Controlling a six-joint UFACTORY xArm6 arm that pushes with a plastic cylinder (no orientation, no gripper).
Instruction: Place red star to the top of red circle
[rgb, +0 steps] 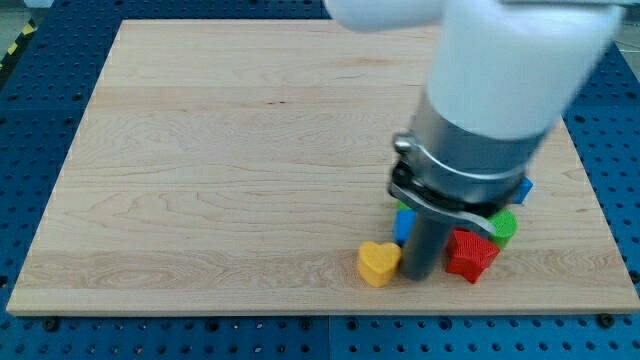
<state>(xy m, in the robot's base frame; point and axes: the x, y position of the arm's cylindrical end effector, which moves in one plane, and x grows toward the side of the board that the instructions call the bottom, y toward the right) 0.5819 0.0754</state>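
My arm enters from the far right of the scene; its white housing (510, 60) and grey metal collar (465, 165) cover much of the board's right half. I carry no grasping hand, so nothing is clenched or released: the arm ends in a straight dark rod (422, 240) that holds nothing.

My tip (418, 277) meets the wooden board (220, 170) near its near edge, right of centre. The tip stands between two blocks.

1. The yellow heart (378, 263) lies just left of the tip, touching it or very nearly so; I cannot tell which.
2. The red star (470, 254) lies just right of the tip, close against the rod. Contact cannot be confirmed.
3. The green block (505, 224) sits just beyond the red star, on its far right side, partly hidden by the collar. Its shape cannot be made out.
4. A blue block (403, 224) shows just left of the rod, beyond the yellow heart, mostly hidden.
5. A second blue block (523, 189) shows at the collar's right edge, further back; only a corner is visible.

The red circle cannot be seen in this view.

The board rests on a blue perforated table (40, 130).
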